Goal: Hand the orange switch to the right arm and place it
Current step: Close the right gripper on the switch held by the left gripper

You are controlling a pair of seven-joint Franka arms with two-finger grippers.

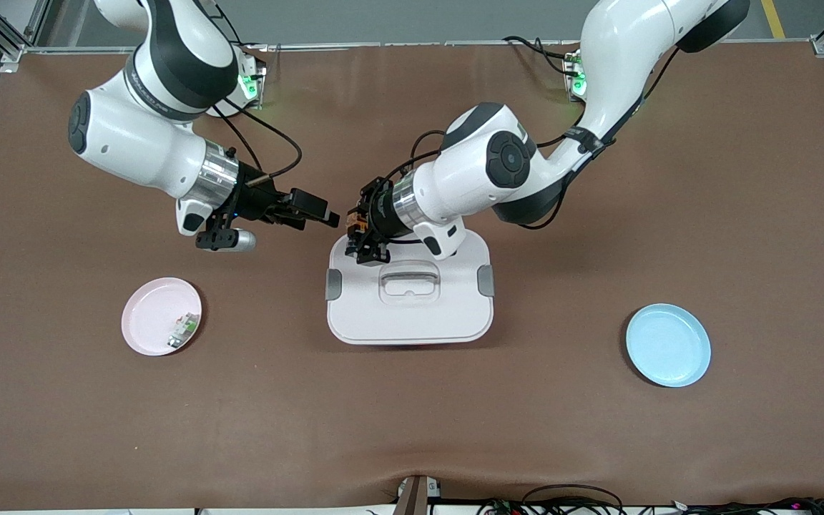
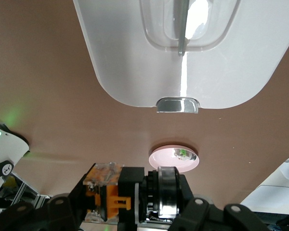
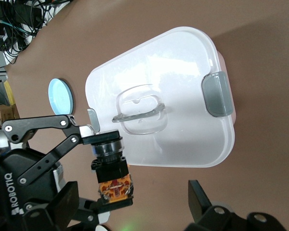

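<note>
Two claws nose to nose over the middle of the table, and this is the handover moment. Left claw (image 1: 363, 230) is pinching the orange switch (image 3: 113, 174), holding it up in the air just past the edge of the white lidded box (image 1: 410, 297) on the right arm's side. In the right wrist view you get the best look: chrome-ringed end pointing toward the box, the orange-marked end held against one left finger, the other left finger (image 3: 62, 120) clamped on the ringed end.

Right claw (image 1: 315, 209) sits just beside it, spread wide, nothing between its fingers (image 3: 197, 197) yet. So the step in hand, as I read it, is the right arm closing in and taking over.

How to do it cleanly? Go for the exposed black body in the middle, between where the left fingers already grip. Line up the open fingers on either side of the body before squeezing, so the switch isn't knocked sideways. Right claw should clamp firmly first; only then should the left let go. Release early and that little part drops beside the box.

Pink plate (image 1: 162, 316) with a small white-and-green part (image 1: 183, 330) lies toward the right arm's end, nearer the front camera; blue plate (image 1: 668, 345) toward the left arm's end. Pink one looks the likely destination, though that's my guess.
</note>
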